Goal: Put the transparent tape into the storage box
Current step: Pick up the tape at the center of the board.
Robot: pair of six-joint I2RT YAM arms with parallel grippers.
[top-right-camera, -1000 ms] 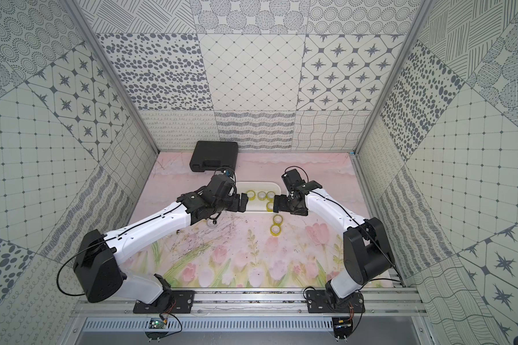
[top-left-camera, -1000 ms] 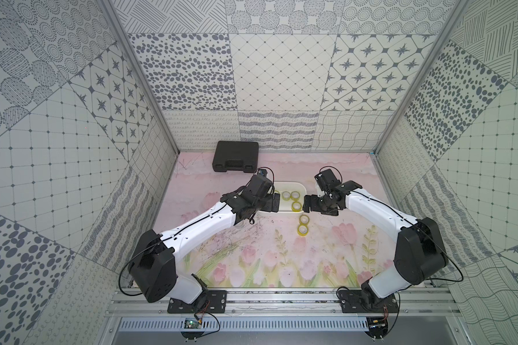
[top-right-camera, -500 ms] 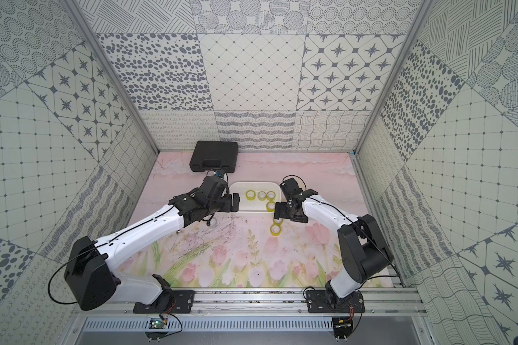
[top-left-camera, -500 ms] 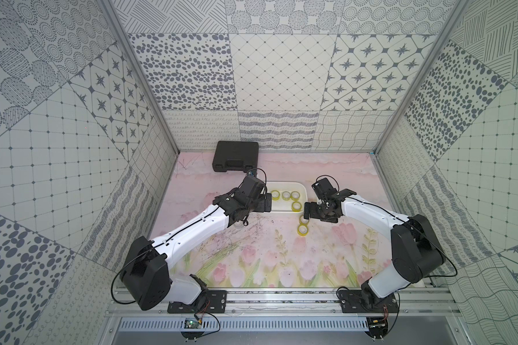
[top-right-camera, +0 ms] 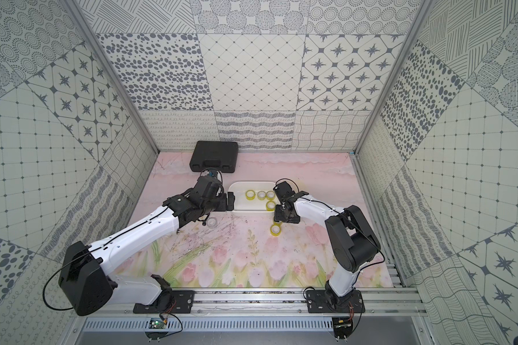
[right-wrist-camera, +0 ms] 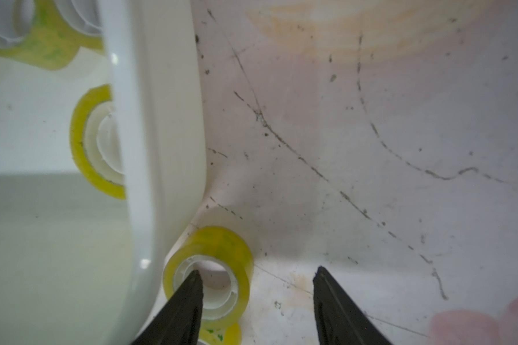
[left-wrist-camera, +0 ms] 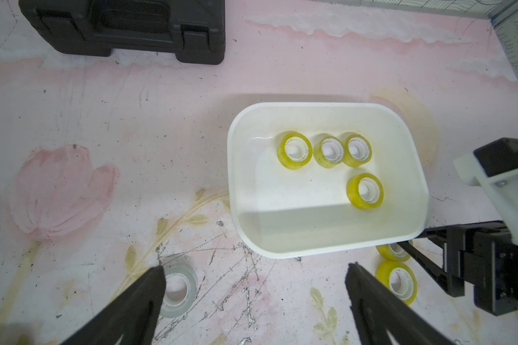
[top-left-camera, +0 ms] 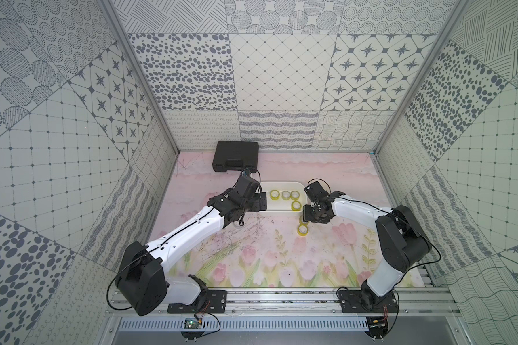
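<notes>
Patterned walls (top-left-camera: 281, 74) close in a pink, tulip-printed tabletop (top-left-camera: 251, 268) worked by two robot arms. Nearest the arms' bases, a yellow tape roll (top-left-camera: 302, 230) lies flat on its own. Just beyond it, the right gripper (right-wrist-camera: 257, 271) straddles a second yellow roll (right-wrist-camera: 213, 239) that sits just beside a corner of the white storage box (left-wrist-camera: 311, 236). One finger is inside the roll's core and the other stands clear of its outer wall, so the jaws are apart and nothing is pinched. Off to the left, a greyish roll (left-wrist-camera: 192, 280) lies flat on the tabletop, close by one finger of the left gripper (left-wrist-camera: 254, 267). That gripper hangs at the box's left end with its jaws spread wide, holding nothing. Inside the box four more yellow rolls lie flat: a row of three (left-wrist-camera: 319, 156) and a fourth roll (left-wrist-camera: 353, 194) nearer the right gripper. Farthest back, a black case (top-left-camera: 236, 156) rests against the rear wall.
</notes>
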